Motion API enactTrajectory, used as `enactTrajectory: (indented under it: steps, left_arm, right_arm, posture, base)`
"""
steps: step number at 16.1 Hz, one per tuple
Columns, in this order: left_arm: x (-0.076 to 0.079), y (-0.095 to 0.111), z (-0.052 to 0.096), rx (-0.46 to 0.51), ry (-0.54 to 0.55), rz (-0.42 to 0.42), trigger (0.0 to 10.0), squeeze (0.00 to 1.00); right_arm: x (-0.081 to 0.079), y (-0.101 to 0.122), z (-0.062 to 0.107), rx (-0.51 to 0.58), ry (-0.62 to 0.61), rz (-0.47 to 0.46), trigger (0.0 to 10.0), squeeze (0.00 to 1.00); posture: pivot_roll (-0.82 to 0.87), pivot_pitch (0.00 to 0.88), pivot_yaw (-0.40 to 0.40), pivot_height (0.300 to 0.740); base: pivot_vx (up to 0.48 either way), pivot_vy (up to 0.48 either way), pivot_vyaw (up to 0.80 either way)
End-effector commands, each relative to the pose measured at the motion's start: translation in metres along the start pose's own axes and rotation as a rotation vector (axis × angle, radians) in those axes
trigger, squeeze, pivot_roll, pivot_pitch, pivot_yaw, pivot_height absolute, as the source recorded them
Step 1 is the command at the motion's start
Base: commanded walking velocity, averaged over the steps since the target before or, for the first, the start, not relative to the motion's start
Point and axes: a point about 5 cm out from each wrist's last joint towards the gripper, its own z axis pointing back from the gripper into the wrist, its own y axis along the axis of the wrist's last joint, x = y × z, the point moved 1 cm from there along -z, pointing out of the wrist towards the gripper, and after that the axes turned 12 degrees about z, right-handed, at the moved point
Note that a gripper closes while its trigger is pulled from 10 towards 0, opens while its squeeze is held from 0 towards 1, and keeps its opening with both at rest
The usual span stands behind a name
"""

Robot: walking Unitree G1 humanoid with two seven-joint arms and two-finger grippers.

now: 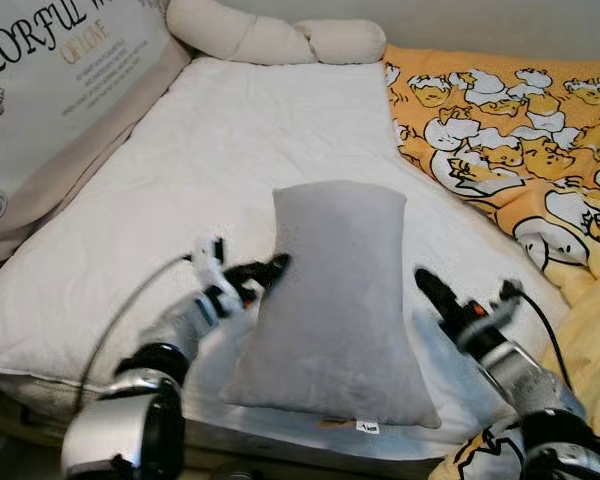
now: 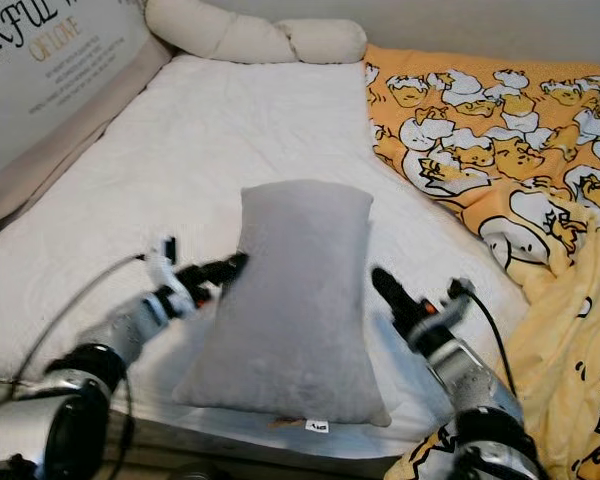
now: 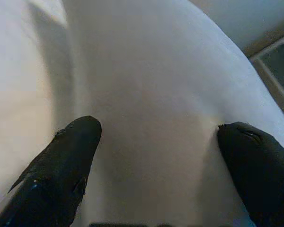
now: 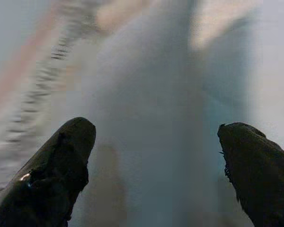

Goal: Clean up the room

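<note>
Left eye view first: a grey pillow [image 1: 332, 310] lies between the robot's two arms at the near edge of the bed [image 1: 230, 130], its long axis running away from the robot and a small white tag at its near bottom edge. The left gripper [image 1: 270, 270] is at the pillow's left side, its black fingertips touching the fabric; the right gripper [image 1: 430, 288] is close against the pillow's right side (whether it actually presses the cloth is hard to tell from here).

Both wrist views show the fingers [image 3: 66, 161] spread wide, with pale pillow fabric bulging in the gap between them; the right wrist picture is blurred, though its fingers [image 4: 57, 165] are clearly apart as well.

Behind the pillow lies the white quilted mattress cover. A yellow duck-print blanket [image 1: 510, 130] is bunched along the bed's right side, a long cream bolster [image 1: 270, 40] lies across the head, and a large cushion with printed lettering [image 1: 50, 90] leans at the left.
</note>
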Motion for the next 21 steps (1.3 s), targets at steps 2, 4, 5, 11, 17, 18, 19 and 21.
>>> enactTrajectory:
  steps: [2, 4, 5, 11, 17, 18, 19, 21]
  left_arm:
    - [-0.002, -0.013, 0.0, -0.069, -0.001, -0.017, 10.0, 1.0]
    - [-0.001, -0.017, 0.0, -0.09, -0.019, -0.01, 10.0, 0.98]
    - [0.001, -0.018, 0.001, -0.104, -0.059, -0.005, 10.0, 0.23]
    - [0.013, -0.029, -0.001, -0.177, -0.195, -0.033, 5.5, 0.0]
    - [0.013, -0.038, -0.002, -0.311, -0.186, -0.204, 0.0, 0.0]
    - [0.016, -0.035, -0.004, -0.299, -0.19, -0.205, 0.0, 0.0]
    - [0.018, -0.033, -0.006, -0.297, -0.192, -0.216, 0.0, 0.0]
    - [0.019, -0.03, -0.009, -0.302, -0.157, -0.249, 0.0, 0.0]
  right_arm:
    - [-0.012, -0.007, -0.003, -0.038, 0.105, -0.022, 10.0, 1.0]
    - [-0.018, -0.025, -0.004, -0.16, 0.158, 0.003, 10.0, 1.0]
    - [-0.016, -0.038, -0.002, -0.266, 0.14, 0.048, 10.0, 0.86]
    - [-0.014, -0.058, -0.007, -0.405, 0.096, 0.133, 4.3, 0.0]
    - [-0.012, -0.061, -0.009, -0.394, 0.052, 0.173, 0.0, 0.0]
    - [-0.014, -0.06, -0.012, -0.396, 0.049, 0.203, 0.0, 0.0]
    - [-0.018, -0.059, -0.016, -0.389, 0.053, 0.24, 0.0, 0.0]
    - [-0.023, -0.054, -0.024, -0.344, 0.038, 0.322, 0.0, 0.0]
  posture:
    - [0.05, 0.0, 0.033, 0.74]
    - [0.04, 0.0, 0.035, 0.74]
    - [0.04, 0.0, 0.034, 0.74]
    - [0.05, 0.0, 0.024, 0.74]
    - [0.05, 0.0, 0.02, 0.74]
    - [0.05, 0.0, 0.018, 0.74]
    - [0.05, 0.0, 0.018, 0.74]
    - [0.05, 0.0, 0.013, 0.74]
  base:
    - [0.0, 0.0, 0.0]
    - [0.0, 0.0, 0.0]
    - [0.0, 0.0, 0.0]
    - [0.0, 0.0, 0.0]
    - [0.0, 0.0, 0.0]
    - [0.0, 0.0, 0.0]
    - [0.0, 0.0, 0.0]
    - [0.0, 0.0, 0.0]
